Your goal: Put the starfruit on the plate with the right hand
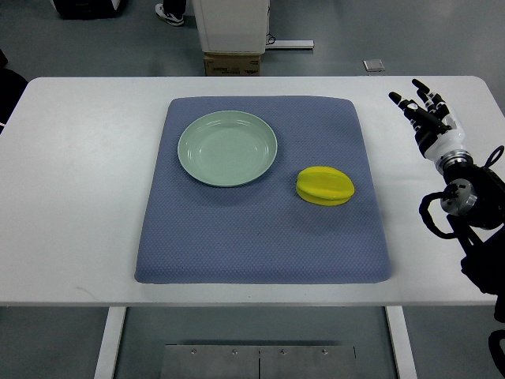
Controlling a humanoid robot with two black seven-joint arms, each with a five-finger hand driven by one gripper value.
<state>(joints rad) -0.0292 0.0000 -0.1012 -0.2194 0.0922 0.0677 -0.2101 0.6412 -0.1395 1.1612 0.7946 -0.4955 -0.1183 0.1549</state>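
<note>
A yellow starfruit (pixel 325 185) lies on the blue mat (pixel 260 229), right of centre. A pale green plate (pixel 227 148) sits empty on the mat's upper left part, apart from the fruit. My right hand (pixel 420 106) is over the white table at the right, well to the right of the starfruit and off the mat. Its fingers are spread and hold nothing. The left arm does not show.
The white table (pixel 71 197) carries the mat. Beyond its far edge stand a cardboard box (pixel 233 63) and a white cabinet base (pixel 232 24). A person's shoe (pixel 170 13) shows on the floor at the top.
</note>
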